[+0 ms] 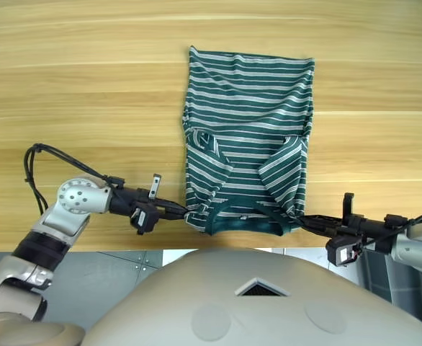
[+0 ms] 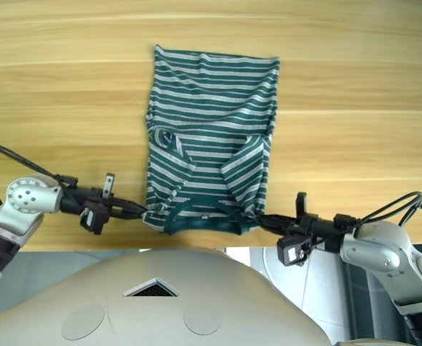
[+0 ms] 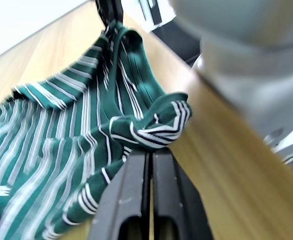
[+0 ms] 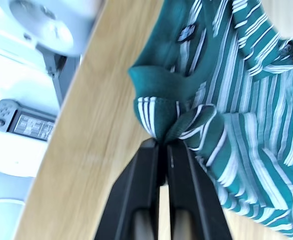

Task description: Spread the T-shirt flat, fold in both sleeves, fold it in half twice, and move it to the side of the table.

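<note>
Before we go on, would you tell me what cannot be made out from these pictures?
Head views: the part of the T-shirt under the folded-in sleeves, covered by them.
Left wrist view: how much cloth the left gripper pinches; fabric bunches over its tips.
Right wrist view: likewise for the right gripper; the collar tag is blurred; the shirt's far end is cut off by the edge.

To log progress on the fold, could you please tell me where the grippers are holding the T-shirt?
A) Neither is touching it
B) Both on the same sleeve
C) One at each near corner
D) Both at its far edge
C: the left gripper and the right gripper are each shut on one near corner of the T-shirt, with cloth pinched between the fingers in both wrist views.
</note>
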Motion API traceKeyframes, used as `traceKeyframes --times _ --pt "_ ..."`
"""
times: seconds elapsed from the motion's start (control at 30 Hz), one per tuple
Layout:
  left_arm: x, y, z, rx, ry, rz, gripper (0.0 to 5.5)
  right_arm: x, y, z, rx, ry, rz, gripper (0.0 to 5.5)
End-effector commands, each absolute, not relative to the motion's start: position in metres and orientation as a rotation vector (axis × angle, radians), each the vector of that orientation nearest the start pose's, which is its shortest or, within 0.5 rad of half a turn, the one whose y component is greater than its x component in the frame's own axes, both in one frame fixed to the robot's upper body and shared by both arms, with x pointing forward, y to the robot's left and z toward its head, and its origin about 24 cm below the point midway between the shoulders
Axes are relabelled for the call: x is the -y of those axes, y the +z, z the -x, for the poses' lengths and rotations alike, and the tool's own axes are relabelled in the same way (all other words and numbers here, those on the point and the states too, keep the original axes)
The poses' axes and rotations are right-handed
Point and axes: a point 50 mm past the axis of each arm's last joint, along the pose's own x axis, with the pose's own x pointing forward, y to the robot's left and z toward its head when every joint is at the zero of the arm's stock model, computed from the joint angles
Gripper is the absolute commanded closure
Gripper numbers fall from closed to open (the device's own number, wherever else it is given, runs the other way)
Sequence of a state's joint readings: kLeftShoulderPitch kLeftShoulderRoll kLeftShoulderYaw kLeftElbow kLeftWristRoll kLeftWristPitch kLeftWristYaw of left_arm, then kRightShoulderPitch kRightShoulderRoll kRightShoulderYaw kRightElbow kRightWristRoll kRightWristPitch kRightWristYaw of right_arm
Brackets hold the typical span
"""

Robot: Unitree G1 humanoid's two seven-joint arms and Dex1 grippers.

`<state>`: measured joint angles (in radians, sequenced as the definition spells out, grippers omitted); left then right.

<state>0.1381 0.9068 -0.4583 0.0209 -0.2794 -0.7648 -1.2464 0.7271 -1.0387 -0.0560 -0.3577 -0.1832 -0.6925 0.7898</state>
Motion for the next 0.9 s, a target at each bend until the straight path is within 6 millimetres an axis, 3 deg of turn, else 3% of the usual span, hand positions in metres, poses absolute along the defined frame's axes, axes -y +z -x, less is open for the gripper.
traceKeyframes --times 0.03,0.27,0.5,0.67,0.9 --pt "-0.202 0.055 -0.125 0.028 -1.833 -0.557 5.50 0.230 0.084 -0.092 -0.094 1.402 1.056 5.48" --pt "-0.207 0.081 -0.119 0.109 -1.747 -0.417 5.50 0.240 0.100 -0.092 -0.052 1.329 1.040 5.48" --pt "-0.198 0.058 -0.154 0.060 -1.490 -0.527 5.50 0.234 0.091 -0.124 -0.034 1.198 1.063 5.48" --pt "-0.191 0.064 -0.198 0.094 -1.248 -0.466 5.50 0.225 0.100 -0.171 0.043 1.014 1.068 5.48" --pt "-0.197 0.068 -0.258 0.066 -0.931 -0.307 5.50 0.207 0.099 -0.239 0.075 0.840 1.064 5.48"
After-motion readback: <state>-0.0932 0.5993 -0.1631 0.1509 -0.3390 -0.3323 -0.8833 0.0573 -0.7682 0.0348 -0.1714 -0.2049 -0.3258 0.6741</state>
